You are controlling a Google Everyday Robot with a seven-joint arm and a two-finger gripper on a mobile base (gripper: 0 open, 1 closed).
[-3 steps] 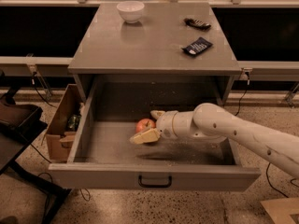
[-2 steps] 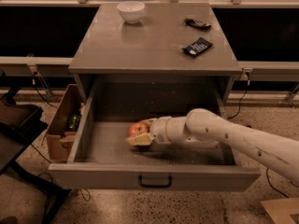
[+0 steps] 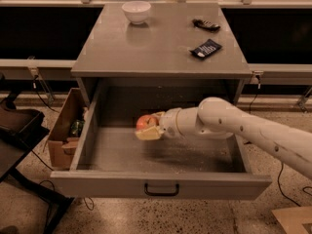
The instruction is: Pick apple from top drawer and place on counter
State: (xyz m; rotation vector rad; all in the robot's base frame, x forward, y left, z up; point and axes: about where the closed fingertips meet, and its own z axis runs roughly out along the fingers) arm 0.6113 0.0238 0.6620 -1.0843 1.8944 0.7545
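The top drawer (image 3: 161, 184) stands pulled open under the counter (image 3: 146, 48). My white arm reaches in from the right. My gripper (image 3: 147, 126) is shut on the red-orange apple (image 3: 144, 122), its pale fingers (image 3: 148, 133) wrapped around it. The apple is in the drawer, left of the drawer's middle, below the counter's front edge.
On the counter stand a white bowl (image 3: 136, 11) at the back left, a dark packet (image 3: 205, 48) at the right and a small dark object (image 3: 205, 25) behind it. A cardboard box (image 3: 66, 130) sits on the floor left of the drawer. A black stand (image 3: 19, 145) is further left.
My gripper has closed on the apple.
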